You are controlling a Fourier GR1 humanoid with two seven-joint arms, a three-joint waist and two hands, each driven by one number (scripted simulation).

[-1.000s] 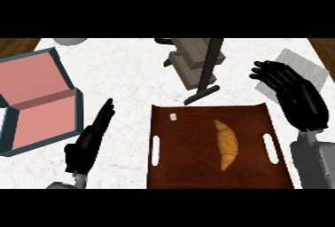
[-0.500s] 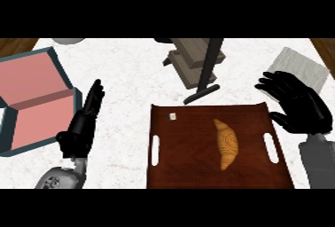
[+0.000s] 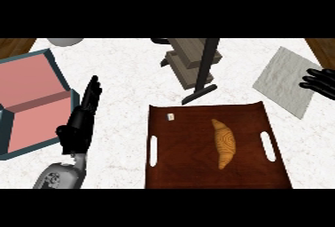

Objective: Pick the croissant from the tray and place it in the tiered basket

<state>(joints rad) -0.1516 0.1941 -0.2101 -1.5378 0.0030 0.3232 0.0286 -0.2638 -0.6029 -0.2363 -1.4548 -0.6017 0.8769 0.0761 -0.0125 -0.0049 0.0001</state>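
Croissant [image 3: 223,142] lying lengthwise right of centre on brown tray [image 3: 196,177], untouched, well apart from both hands. Left hand [image 3: 81,119] resting open, fingers straight and up, left of tray, just beside pink-lined teal box [image 3: 29,104]. Right hand [image 3: 320,82] at view's right edge over grey cloth [image 3: 288,80], fingers spread, holding nothing. Tiered basket [image 3: 193,62] standing just beyond tray's far edge, dark post leaning over it.

Likely risks: pinching soft pastry off-centre and tipping it; clipping the post or tray's raised far rim on the carry. Bare counter [image 3: 124,80] left of basket; narrower gap between tray's right handle slot and cloth.
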